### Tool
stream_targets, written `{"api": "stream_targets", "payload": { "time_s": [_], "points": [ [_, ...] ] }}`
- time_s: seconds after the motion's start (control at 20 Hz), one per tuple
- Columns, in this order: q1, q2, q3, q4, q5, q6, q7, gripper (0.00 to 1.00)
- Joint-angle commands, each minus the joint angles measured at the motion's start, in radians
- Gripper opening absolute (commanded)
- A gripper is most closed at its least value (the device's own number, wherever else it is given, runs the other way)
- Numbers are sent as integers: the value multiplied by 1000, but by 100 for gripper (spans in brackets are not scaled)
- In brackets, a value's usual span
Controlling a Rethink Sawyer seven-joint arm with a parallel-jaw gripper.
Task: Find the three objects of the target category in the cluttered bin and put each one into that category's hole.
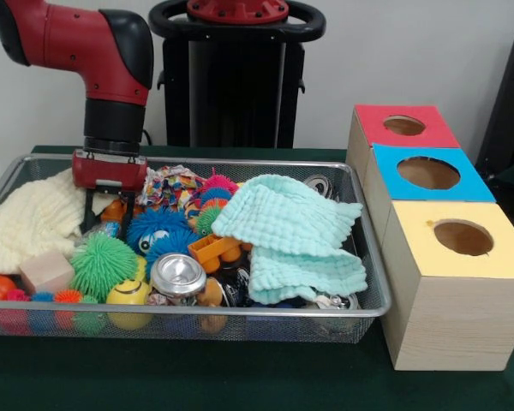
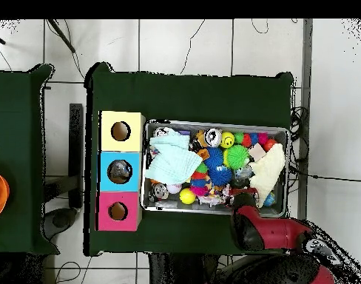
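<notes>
Jaws seem apart as the gripper [image 1: 108,218] dips into the wire-mesh bin [image 1: 360,248] of fuzzy, bright toys.

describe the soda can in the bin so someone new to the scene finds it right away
Start at the wire mesh bin left of the three wooden boxes. Along its front wall, near the middle, a silver can lies among the toys with its round metal top facing the camera. It sits between the yellow smiley ball and the mint cloth.
</notes>
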Motion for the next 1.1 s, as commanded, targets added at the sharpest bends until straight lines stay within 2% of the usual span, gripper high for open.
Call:
{"api": "stream_targets", "payload": {
  "time_s": [0.05,0.6,0.9,1.1],
  "points": [
    [-25,42,73,-24,-83,-38,118,0],
    [-2,23,56,-17,-59,-14,120,0],
    [-23,-28,110,1,-78,65,136,0],
    [-23,-27,112,-1,-84,67,133,0]
  ]
}}
